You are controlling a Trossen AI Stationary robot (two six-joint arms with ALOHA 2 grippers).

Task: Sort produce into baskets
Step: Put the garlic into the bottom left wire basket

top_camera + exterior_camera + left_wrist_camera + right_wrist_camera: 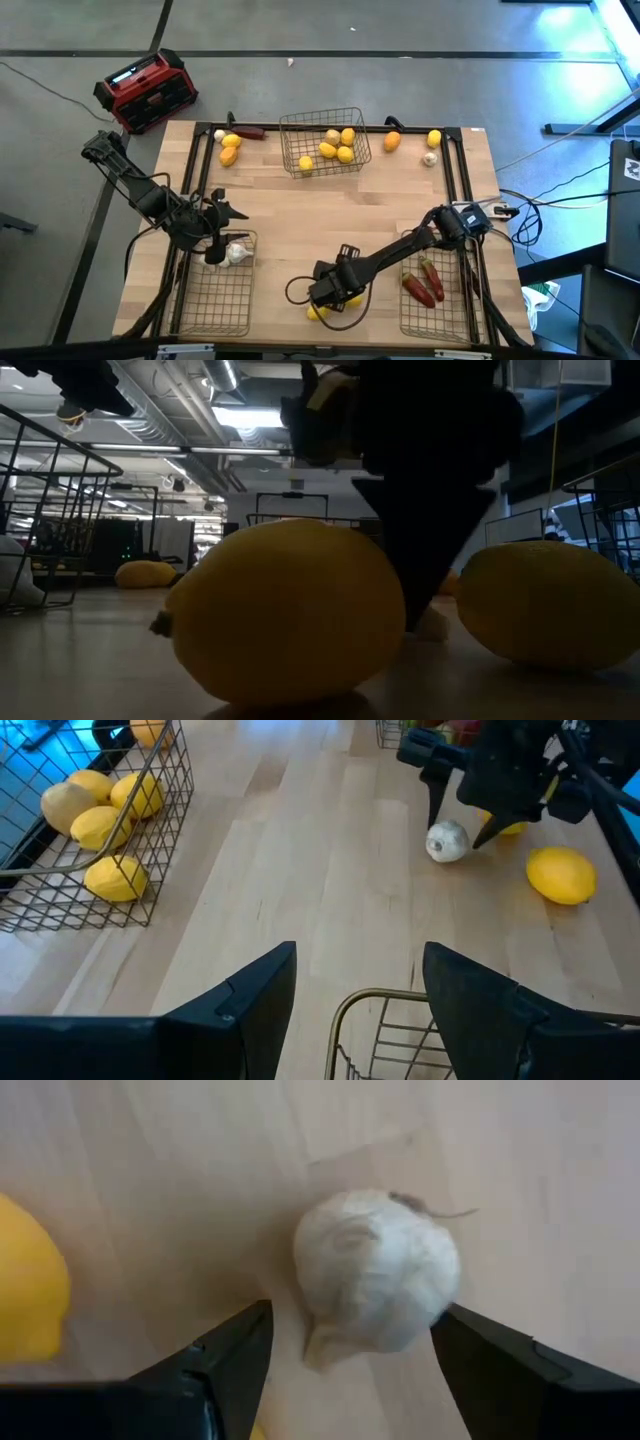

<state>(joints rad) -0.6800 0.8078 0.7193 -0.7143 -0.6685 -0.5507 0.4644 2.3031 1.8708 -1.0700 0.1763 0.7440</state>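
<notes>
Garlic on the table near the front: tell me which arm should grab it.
Right. Its gripper is open, straddling the garlic; the left gripper hangs over its basket.

Garlic bulb (375, 1270) hidden under right tool (330, 290) in high view.

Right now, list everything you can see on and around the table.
baskets: three, grey wire; one at the far edge, two at the near corners
basket lemons: about five, yellow, far basket
loose fruits: four, yellow and orange, far edge; two yellow by the right gripper
garlic bulbs: at least five, white; two or more in the near-left basket, two at the far edge, one under the right gripper
chilies: dark red; a few in the near-right basket, one at the far edge
box: one, red-and-black, on the floor
table: one, light wood
left gripper: open, over the near-left basket
right gripper: open, astride a garlic bulb
</notes>
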